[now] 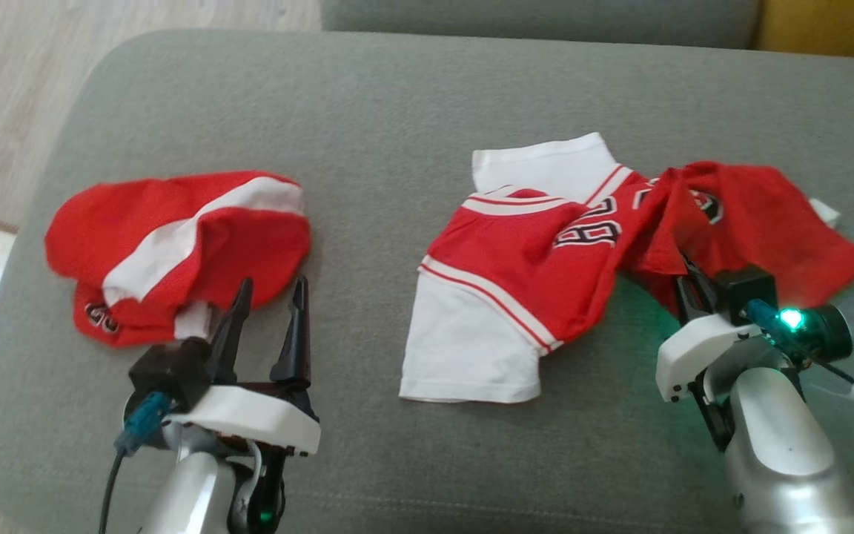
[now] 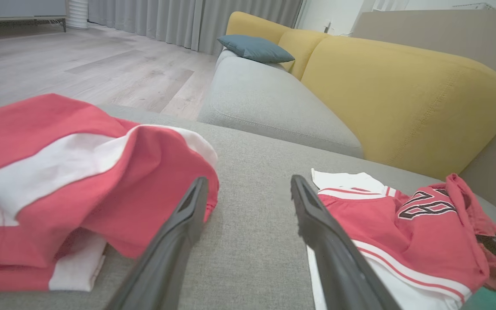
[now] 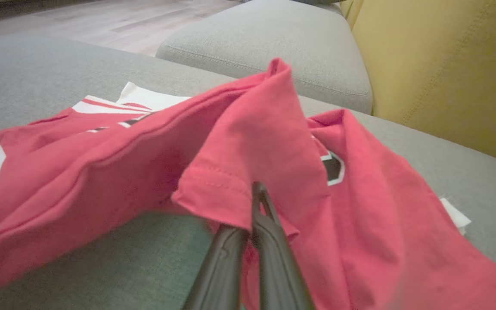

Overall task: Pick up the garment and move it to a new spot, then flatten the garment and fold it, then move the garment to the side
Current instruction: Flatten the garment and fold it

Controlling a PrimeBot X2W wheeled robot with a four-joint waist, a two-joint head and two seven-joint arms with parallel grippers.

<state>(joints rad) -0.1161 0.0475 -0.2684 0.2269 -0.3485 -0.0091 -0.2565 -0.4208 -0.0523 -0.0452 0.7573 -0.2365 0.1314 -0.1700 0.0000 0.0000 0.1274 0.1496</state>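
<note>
Here, head view: the shirt [image 1: 545, 252] lies right of centre on the couch [image 1: 368, 111]; the left gripper [image 1: 273, 288], jaws apart, idles lower left. Left wrist view: those fingers [image 2: 175, 241] spread, holding nothing. Right wrist view: the right gripper [image 3: 257, 187] pinches a thin red hem; lifting may slip it free.

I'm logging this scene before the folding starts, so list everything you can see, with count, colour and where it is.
grey cushion: one, grey, under both garments
numbered jersey: one, red and white, crumpled on its right half
second garment: one, red and white, bunched on its left half
far seat: one, grey, beyond the cushion
pillow: one, blue, on the far seat
backrest: one, yellow, beside that seat
floor: pale wood
left gripper: one, dark fingers, open, beside the second garment
right gripper: one, dark fingers, shut on the numbered jersey
</note>
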